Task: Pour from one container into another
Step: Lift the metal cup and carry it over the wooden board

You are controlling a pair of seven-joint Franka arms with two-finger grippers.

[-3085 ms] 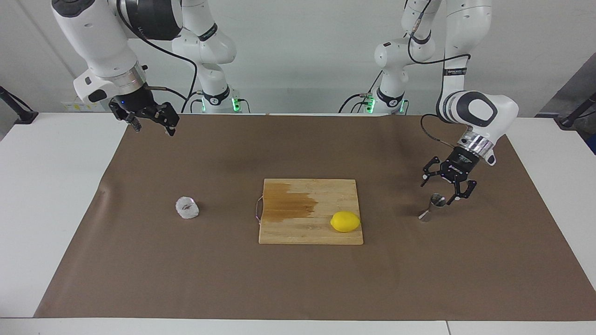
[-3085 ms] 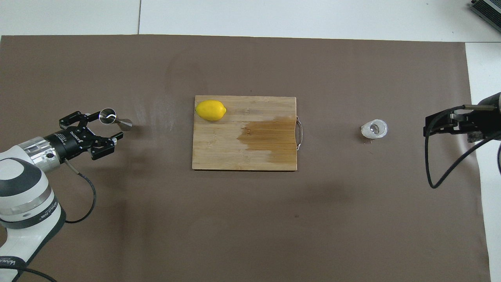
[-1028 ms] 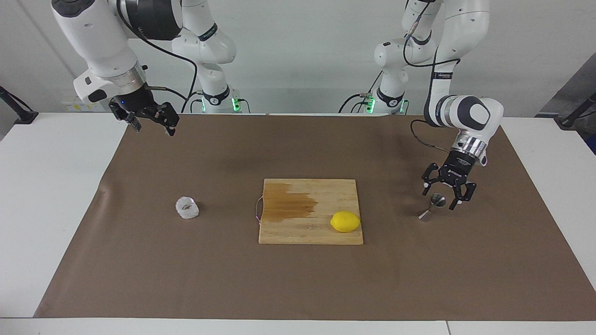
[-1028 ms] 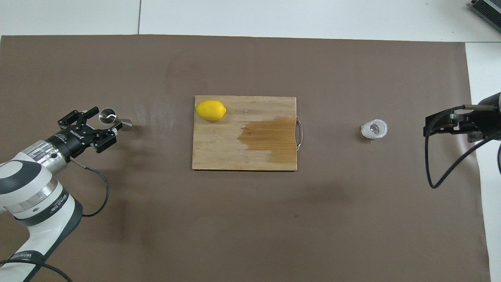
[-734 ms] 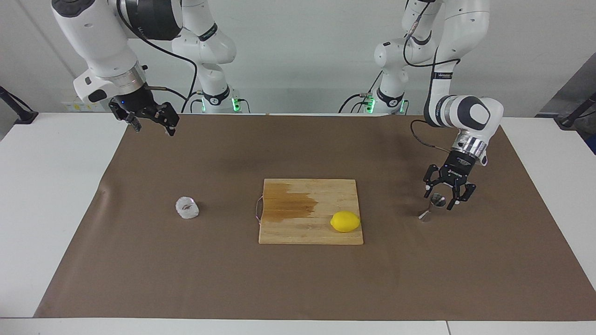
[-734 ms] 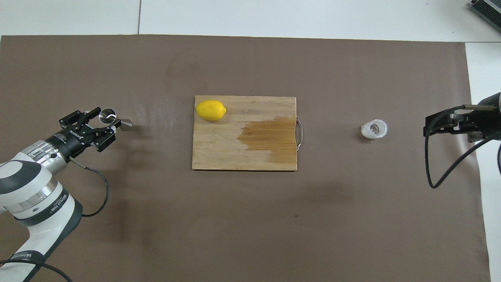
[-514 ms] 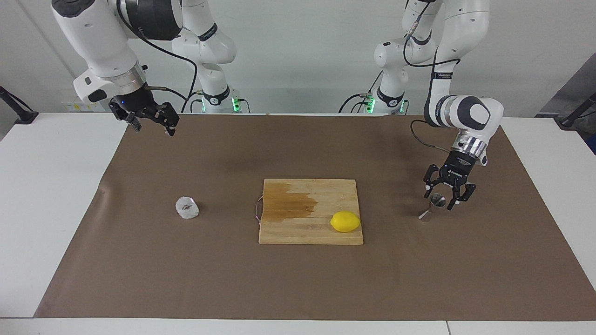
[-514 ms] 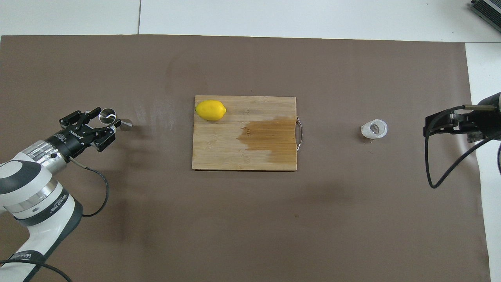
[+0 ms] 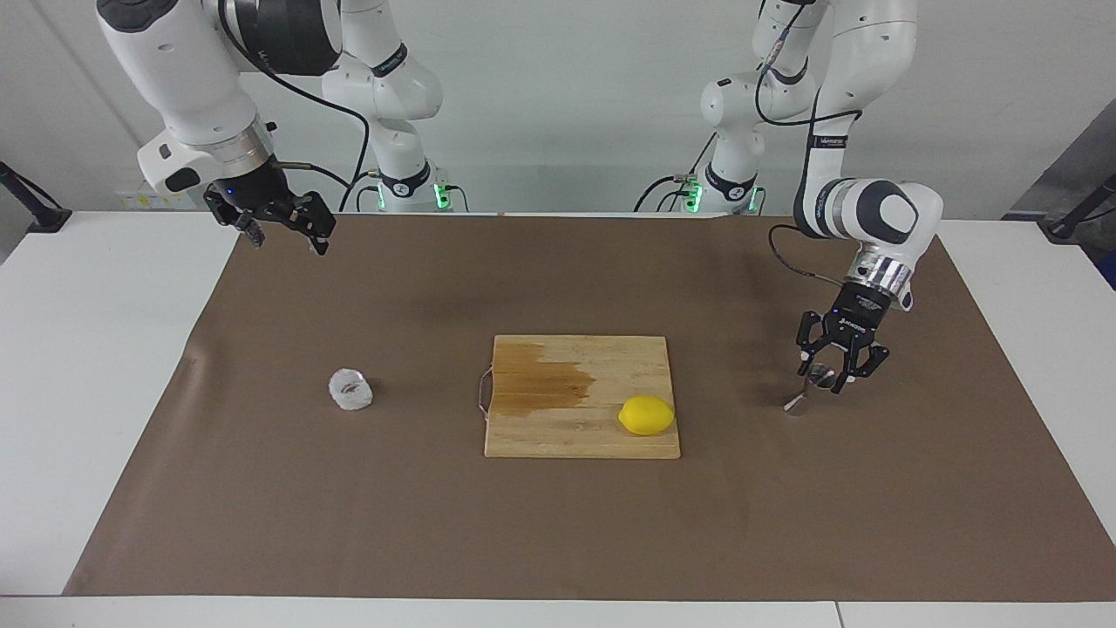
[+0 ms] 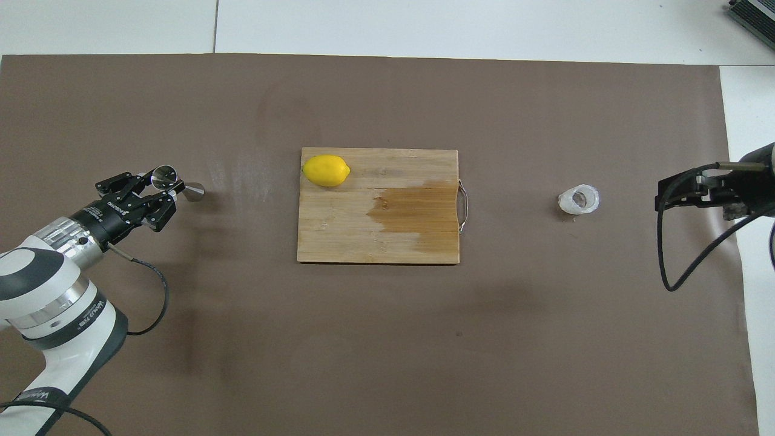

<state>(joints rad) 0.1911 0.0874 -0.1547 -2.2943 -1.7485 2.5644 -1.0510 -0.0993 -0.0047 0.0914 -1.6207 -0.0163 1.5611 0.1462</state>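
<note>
Now the left gripper (image 9: 822,376) is down at the steel jigger (image 9: 809,389), its fingers pinched in on the jigger's upper cone while the lower cone rests on the brown mat (image 9: 558,523). Taking the wooden cutting board (image 10: 375,236) as the dial's centre in the overhead view, with twelve o'clock pointing away from the robots, the jigger (image 10: 172,181) sits out at about nine o'clock, toward the left arm's end of the table, with the left gripper (image 10: 162,186) closed around its top. It stands a little tilted. The frosted whitish cup (image 10: 579,200) lies at about three o'clock from the board, toward the right arm's end, standing on the mat with its mouth up, well apart from the jigger. A yellow lemon (image 10: 326,170) rests on the board at its ten o'clock corner, and a darker wet-looking patch (image 10: 418,215) covers the board's three o'clock side beside the wire handle. The right gripper (image 9: 283,235) waits in the air over the mat's edge at the right arm's end, its fingers spread wide and holding nothing; in the overhead view it (image 10: 663,197) hangs at three o'clock from the cup.
</note>
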